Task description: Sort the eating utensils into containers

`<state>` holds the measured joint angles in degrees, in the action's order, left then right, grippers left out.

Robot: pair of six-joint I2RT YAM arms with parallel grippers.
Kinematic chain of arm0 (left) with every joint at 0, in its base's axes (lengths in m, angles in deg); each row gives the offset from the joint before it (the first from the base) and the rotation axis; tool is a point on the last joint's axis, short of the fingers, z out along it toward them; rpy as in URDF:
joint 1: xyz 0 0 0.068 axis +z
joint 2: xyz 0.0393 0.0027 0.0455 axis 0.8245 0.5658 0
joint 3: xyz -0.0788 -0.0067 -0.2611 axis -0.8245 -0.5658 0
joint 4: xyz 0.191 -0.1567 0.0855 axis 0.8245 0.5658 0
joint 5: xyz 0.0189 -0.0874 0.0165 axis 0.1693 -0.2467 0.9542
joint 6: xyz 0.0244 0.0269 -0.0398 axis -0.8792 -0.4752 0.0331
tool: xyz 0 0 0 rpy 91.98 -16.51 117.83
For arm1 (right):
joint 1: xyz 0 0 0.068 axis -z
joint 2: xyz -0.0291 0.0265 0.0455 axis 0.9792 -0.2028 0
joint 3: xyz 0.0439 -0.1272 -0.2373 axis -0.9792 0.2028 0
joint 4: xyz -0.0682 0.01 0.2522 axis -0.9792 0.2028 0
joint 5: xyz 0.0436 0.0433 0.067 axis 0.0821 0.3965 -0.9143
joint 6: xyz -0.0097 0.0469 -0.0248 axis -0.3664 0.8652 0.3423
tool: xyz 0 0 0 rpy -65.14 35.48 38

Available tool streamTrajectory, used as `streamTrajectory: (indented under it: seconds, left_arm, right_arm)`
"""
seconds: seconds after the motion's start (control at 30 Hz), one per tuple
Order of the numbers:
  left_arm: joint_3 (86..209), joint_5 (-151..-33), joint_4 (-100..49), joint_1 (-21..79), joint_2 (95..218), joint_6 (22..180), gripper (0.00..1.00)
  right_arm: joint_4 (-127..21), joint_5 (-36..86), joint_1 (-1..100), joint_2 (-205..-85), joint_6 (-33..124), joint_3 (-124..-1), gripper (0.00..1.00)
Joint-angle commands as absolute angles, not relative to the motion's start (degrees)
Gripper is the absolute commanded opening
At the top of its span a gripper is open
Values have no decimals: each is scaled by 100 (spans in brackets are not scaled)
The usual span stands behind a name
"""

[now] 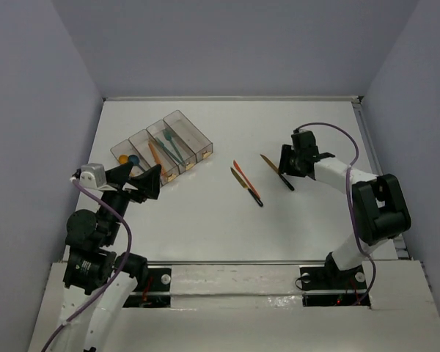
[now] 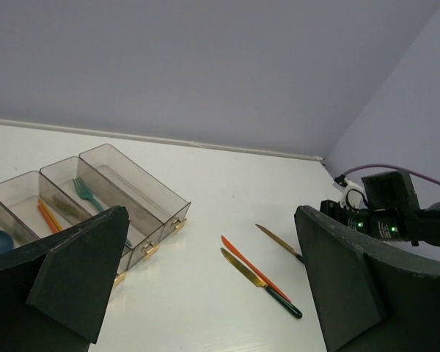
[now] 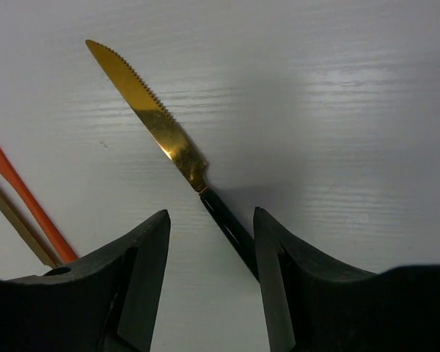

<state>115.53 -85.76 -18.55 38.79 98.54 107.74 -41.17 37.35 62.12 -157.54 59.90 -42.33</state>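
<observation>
Right, clock directions taken from the middle of the table [image 1: 205, 227] in the top view, 12 = far wall:

- Left gripper [image 1: 137, 180] hovers at about 9 o'clock, at the near end of the bin row. Jaws are spread wide with nothing between them, so it is released.
- Two loose knives lie just past centre at roughly 1 o'clock, side by side and almost touching: an orange knife [image 1: 246, 179] and a gold knife with a dark green handle [image 1: 248, 188]. Both have blades toward 11 o'clock and handles toward 5.
- Right gripper [image 3: 210, 220] is at about 2 o'clock, low over a third knife [image 3: 165, 132] with a gold serrated blade and a black handle.
- Its fingers straddle the black handle. There is a clear gap on one side and the handle runs close along the other finger. Jaws are apart, not clamped.
- That knife lies flat on the table, on the same slant, near the pair at their 3 o'clock.
- Containers [image 1: 198, 141] sit at 10 o'clock, four joined bins in a slanted row.
- Nearest bin holds an orange spoon [image 1: 123, 158] and a blue spoon [image 1: 134, 158].
- Next bin holds orange utensils [image 1: 158, 158], type unclear.
- Third bin holds teal forks [image 1: 173, 147].
</observation>
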Motion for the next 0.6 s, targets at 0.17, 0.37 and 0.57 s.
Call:
streamTrajectory:
  seconds: [0.17,0.37,0.57]
  left_arm:
    - [11535,-8611,-2161,3806,9697,10750,99]
    - [11535,-8620,-2161,3805,9635,10758,99]
    - [11535,-8620,-2161,3805,9644,10758,99]
  right_arm:
    - [-3868,3466,6406,-16096,5612,-4383,53]
    - [-3911,3308,6091,-16246,5637,-4251,45]
    - [-3525,3712,5555,-16579,5761,-4584,40]
